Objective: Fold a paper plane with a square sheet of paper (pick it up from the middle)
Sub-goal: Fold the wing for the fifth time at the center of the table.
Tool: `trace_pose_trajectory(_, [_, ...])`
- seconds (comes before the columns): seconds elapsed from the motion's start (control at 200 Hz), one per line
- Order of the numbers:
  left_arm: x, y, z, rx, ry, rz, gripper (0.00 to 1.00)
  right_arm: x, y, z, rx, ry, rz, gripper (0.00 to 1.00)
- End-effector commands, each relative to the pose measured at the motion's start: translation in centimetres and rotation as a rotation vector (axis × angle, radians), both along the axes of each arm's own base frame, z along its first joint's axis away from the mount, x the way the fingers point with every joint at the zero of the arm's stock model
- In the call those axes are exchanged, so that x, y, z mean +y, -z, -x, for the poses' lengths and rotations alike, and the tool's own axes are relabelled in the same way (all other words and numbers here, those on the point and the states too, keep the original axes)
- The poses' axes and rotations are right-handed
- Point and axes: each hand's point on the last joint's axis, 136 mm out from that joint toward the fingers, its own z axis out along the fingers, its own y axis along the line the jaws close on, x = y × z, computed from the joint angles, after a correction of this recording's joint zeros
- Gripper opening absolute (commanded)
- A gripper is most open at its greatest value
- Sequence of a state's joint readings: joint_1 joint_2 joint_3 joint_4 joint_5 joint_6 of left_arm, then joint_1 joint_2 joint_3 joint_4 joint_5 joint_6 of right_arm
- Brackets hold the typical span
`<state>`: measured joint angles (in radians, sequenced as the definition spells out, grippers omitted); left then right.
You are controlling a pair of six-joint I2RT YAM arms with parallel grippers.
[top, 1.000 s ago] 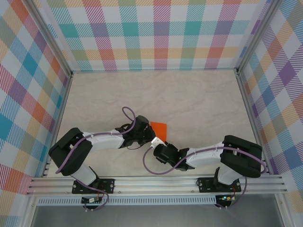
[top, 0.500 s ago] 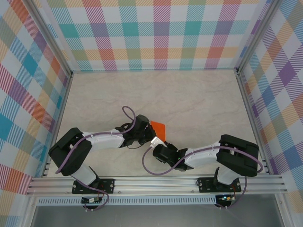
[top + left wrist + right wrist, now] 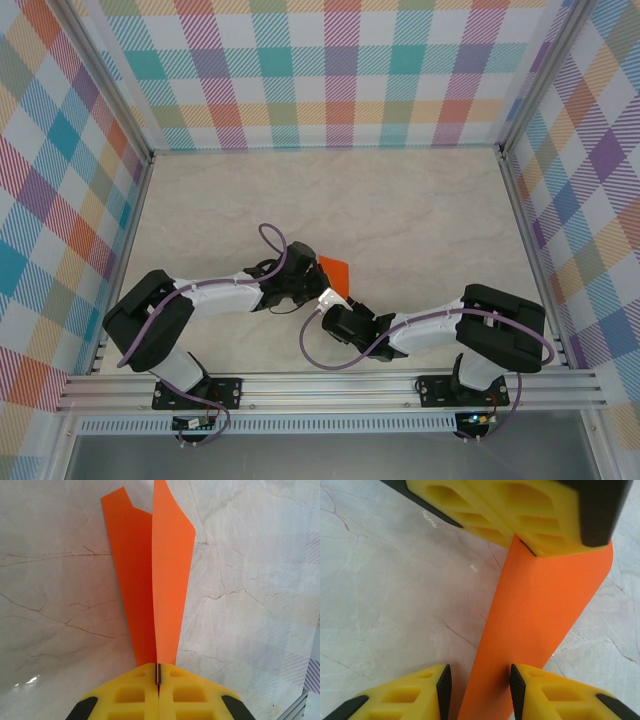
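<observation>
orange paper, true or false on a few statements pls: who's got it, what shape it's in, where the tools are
1. The left tool is shut on the orange paper. True.
2. The paper lies flat and unfolded. False: it is folded, and two flaps spread out from the pinched crease.
3. The right tool has its jaws apart, with the paper running between them. True.
4. The two tools sit at opposite ends of the table. False: they meet at the paper, near the middle of the table's near half.
</observation>
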<state>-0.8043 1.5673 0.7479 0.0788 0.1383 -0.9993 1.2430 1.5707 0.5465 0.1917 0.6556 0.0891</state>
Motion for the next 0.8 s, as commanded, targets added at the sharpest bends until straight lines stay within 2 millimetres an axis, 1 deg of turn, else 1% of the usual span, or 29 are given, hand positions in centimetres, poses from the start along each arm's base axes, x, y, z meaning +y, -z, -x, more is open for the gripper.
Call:
trace_pose_trajectory(0.0, [-0.1, 0.3, 0.2, 0.017, 0.010, -0.021, 0.00, 1.5, -3.1, -1.4, -0.065, 0.033, -0.107, 0.38])
trace_pose_trajectory(0.155, [-0.1, 0.3, 0.2, 0.018, 0.010, -0.028, 0.00, 1.6, -3.8, -1.6, -0.073, 0.034, -0.124, 0.39])
trace_pose_trajectory(0.31, [-0.1, 0.5, 0.2, 0.022, 0.011, -0.030, 0.00, 1.5, -3.5, -1.7, -0.070, 0.039, -0.116, 0.40])
trace_pose_trajectory(0.395, [-0.2, 0.6, 0.2, 0.024, 0.011, -0.031, 0.00, 1.3, -3.5, -1.7, -0.063, 0.048, -0.125, 0.42])
trace_pose_trajectory(0.505, [0.0, 0.9, 0.3, 0.029, 0.007, -0.040, 0.00, 1.1, -4.3, -1.6, -0.070, 0.055, -0.166, 0.45])
trace_pose_trajectory(0.615, [0.0, 0.7, 0.2, 0.026, 0.004, -0.036, 0.00, 0.6, -5.0, -1.7, -0.081, 0.063, -0.196, 0.45])
trace_pose_trajectory(0.795, [-0.1, 0.5, 0.0, 0.021, 0.000, -0.036, 0.00, 0.4, -4.8, -1.2, -0.050, 0.022, -0.217, 0.45])
